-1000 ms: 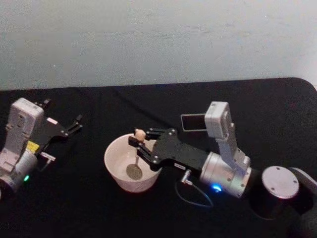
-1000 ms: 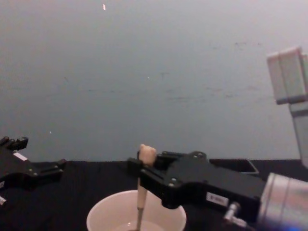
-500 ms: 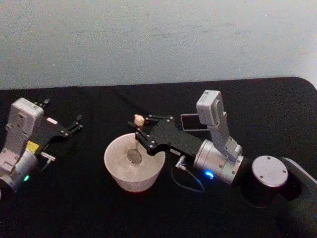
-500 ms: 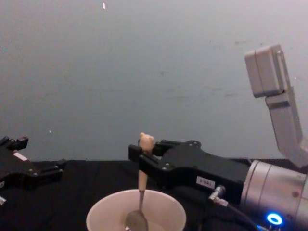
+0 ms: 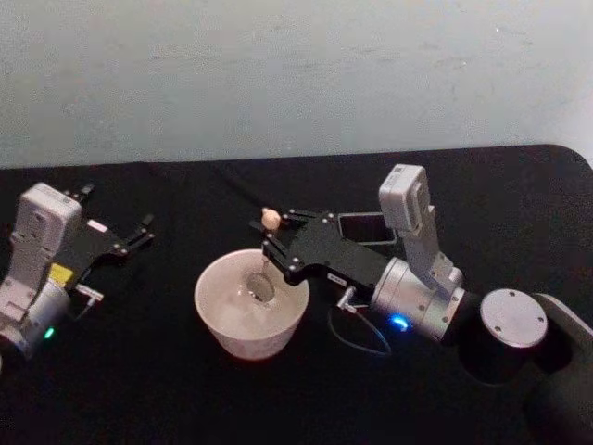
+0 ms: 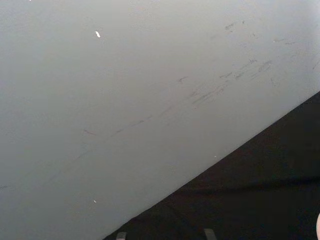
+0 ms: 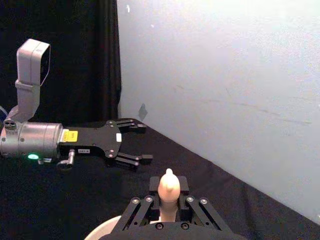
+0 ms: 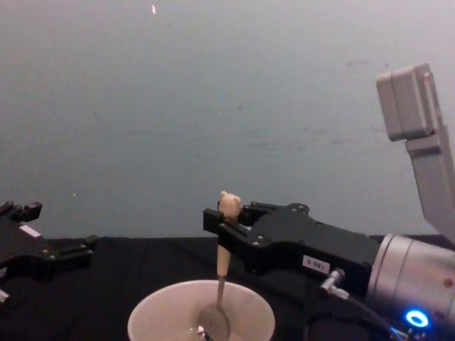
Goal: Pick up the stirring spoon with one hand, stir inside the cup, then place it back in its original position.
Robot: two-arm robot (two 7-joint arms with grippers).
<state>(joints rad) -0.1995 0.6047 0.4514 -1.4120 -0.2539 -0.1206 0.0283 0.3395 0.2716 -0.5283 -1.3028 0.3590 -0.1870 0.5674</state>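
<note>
The stirring spoon (image 5: 268, 243) stands nearly upright in the cream cup (image 5: 211, 312). Its metal bowl is low inside, toward the far right of the cup. My right gripper (image 5: 271, 247) is shut on the beige handle just under the bear-head knob. From the chest, the spoon (image 8: 222, 264) hangs from the right gripper (image 8: 223, 229) into the cup (image 8: 146, 317). The right wrist view shows the knob of the spoon (image 7: 169, 187) between the fingers. The dark grey holder (image 5: 359, 226) stands behind the right arm. My left gripper (image 5: 146, 231) rests open at the table's left.
The black table (image 5: 167, 399) ends at a pale wall at the back. A cable loops from the right wrist onto the cloth just right of the cup. The right arm's round joint sits at the front right. Between the cup and the left gripper is bare cloth.
The right gripper has carried the spoon away from me and a little to the right inside the cup. The handle now leans less. The left arm has not moved.
</note>
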